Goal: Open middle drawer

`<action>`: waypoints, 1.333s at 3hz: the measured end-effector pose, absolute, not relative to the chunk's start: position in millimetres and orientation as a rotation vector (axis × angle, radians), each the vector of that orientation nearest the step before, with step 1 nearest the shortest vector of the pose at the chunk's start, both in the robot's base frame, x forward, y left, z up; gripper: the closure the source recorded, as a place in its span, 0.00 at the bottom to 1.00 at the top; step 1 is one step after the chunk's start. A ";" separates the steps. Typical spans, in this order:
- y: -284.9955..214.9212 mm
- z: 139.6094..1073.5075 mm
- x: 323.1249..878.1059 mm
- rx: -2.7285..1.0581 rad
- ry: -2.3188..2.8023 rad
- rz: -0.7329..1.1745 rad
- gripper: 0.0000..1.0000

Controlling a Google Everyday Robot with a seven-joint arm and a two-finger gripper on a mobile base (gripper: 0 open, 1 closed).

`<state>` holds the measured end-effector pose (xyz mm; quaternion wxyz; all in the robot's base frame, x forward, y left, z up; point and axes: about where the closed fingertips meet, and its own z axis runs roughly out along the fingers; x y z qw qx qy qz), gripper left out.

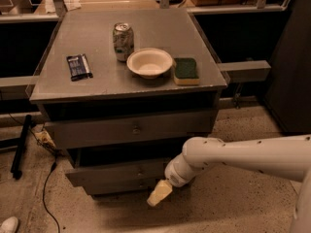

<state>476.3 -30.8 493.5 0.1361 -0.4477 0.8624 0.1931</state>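
Three grey drawer fronts stack under the counter [58, 89], all below the bowl [149, 62]. The top drawer [97, 130] is widest. The middle drawer [112, 173] comes next down from the top drawer, long & low w/ a small centre knob [139, 171]. The bottom drawer [116, 187] is narrowest. A dark gap shows betw. top & middle fronts; drawer insides aren't visible. The bowl is white, upright, showing only its plain white inside. A can [123, 41] stands upright just behind-left of the bowl. A green sponge [186, 70] is at the bowl's R rim, touching or just beside, can't tell. A dark packet [78, 66] lies well L of the bowl. The hand [159, 193] hangs far below the bowl, slightly R, by the bottom drawer's R end, near the floor [218, 212], apart from the knob. Hand's state: can't tell. A white arm [243, 154] reaches in from R.
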 end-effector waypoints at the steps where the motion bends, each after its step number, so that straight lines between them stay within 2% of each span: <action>1: -16.4 516.2 518.8 -1.306 2.410 0.511 0.00; 2: 5.7 484.3 540.7 -1.373 2.427 0.505 0.00; 4: 0.5 484.8 556.9 -1.372 2.405 0.469 0.00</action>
